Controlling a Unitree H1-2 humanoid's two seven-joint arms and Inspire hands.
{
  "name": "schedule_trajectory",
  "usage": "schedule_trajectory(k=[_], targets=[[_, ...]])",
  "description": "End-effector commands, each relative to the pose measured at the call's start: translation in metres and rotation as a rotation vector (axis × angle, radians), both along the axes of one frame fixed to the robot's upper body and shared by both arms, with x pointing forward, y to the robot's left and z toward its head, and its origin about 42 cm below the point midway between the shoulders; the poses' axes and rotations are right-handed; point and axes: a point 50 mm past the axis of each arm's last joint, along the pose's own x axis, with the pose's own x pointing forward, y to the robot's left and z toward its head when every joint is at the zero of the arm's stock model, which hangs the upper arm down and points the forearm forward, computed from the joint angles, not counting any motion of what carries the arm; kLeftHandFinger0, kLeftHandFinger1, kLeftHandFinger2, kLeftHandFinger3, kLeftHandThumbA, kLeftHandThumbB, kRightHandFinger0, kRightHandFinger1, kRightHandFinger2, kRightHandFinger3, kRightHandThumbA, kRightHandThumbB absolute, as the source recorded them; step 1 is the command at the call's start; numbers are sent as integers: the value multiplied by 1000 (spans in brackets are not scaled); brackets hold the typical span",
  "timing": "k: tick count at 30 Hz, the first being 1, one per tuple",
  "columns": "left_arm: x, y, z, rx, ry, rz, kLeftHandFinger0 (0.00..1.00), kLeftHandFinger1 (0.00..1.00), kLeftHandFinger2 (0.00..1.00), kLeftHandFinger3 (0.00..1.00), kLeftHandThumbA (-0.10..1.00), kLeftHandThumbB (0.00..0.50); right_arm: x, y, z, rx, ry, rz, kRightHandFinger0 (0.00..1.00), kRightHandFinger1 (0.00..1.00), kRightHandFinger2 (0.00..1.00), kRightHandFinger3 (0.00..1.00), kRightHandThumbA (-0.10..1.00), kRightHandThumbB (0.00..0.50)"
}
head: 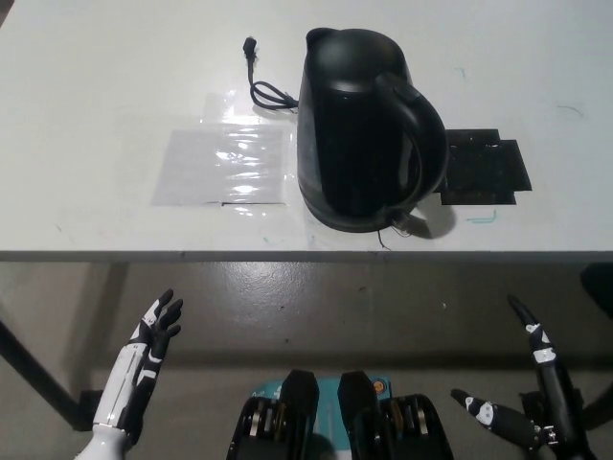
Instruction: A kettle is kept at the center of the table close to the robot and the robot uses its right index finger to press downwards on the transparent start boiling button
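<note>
Kettle [369, 129] upright mid-counter [86, 86], handle toward right hand [532, 402] low off the edge, fingers spread and empty, left hand [148, 350] likewise open at lower left.

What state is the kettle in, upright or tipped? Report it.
Upright: the kettle stands on its base on the table, lid on top.

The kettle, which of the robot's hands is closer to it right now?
Right, narrowly. The right hand is low, below the table edge, right of the kettle. The left hand is below the edge too, farther off to the kettle's left.
</note>
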Motion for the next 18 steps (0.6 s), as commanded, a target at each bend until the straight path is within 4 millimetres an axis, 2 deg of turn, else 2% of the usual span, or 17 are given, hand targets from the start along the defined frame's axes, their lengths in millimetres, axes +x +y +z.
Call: schedule_trajectory(k=[1,8,11,18], targets=[[0,3,5,-15,-30,4,1000,1000,1000,1000,956,178,4,-4,13,87,-106,-18,1000,1000,1000,1000,1000,366],[-2,3,3,-17,-30,-1,1000,1000,1000,1000,955,161,6,-4,14,84,-112,-18,1000,1000,1000,1000,1000,349],[-2,3,2,-19,-27,-7,1000,1000,1000,1000,962,145,6,-4,13,91,-109,-19,1000,1000,1000,1000,1000,364],[-2,3,2,-27,-24,-7,1000,1000,1000,1000,954,146,7,-4,14,113,-104,-9,1000,1000,1000,1000,1000,354]])
